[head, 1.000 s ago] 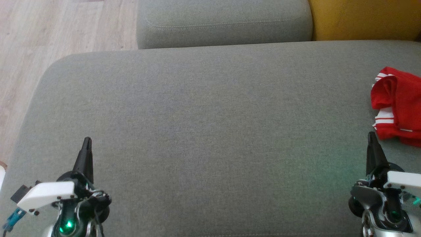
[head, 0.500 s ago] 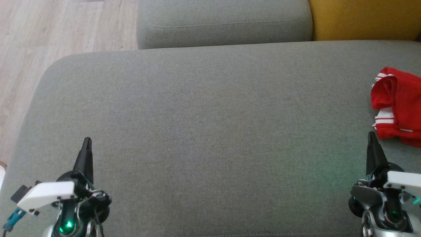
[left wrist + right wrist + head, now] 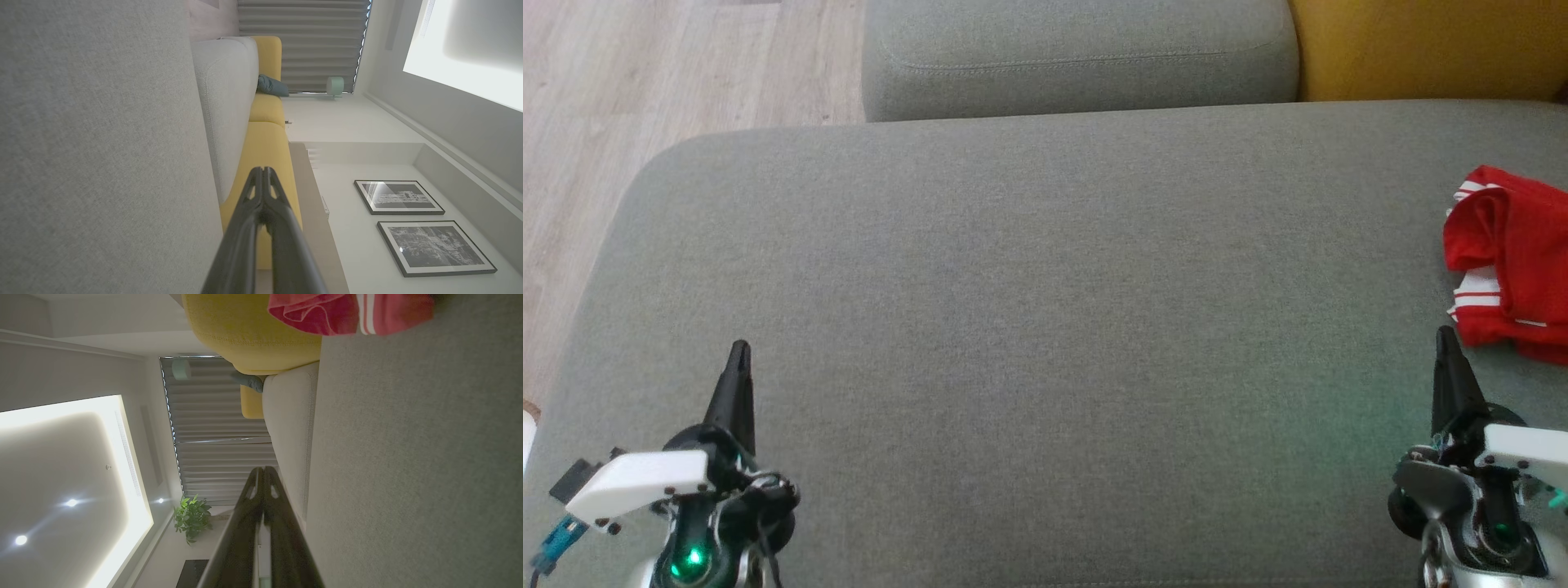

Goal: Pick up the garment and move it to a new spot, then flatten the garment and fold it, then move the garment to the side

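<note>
garment (image 3: 1511, 261): folded at far right of sofa seat (image 3: 1045, 286), just beyond right gripper (image 3: 1445, 335) | jaws: 2 pairs pinched together, empty (left gripper (image 3: 739, 351) is well apart from it) | handling: looks soft, light, floppy, so I'd pinch a raised fold

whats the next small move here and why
Probably stay still, since the red jersey with white striped sleeve panels is already folded and set to the side. The jersey lies folded on the grey fabric cushion just beyond that gripper. Both grippers are shut and hold nothing, and the left gripper is far across the cushion.
</note>
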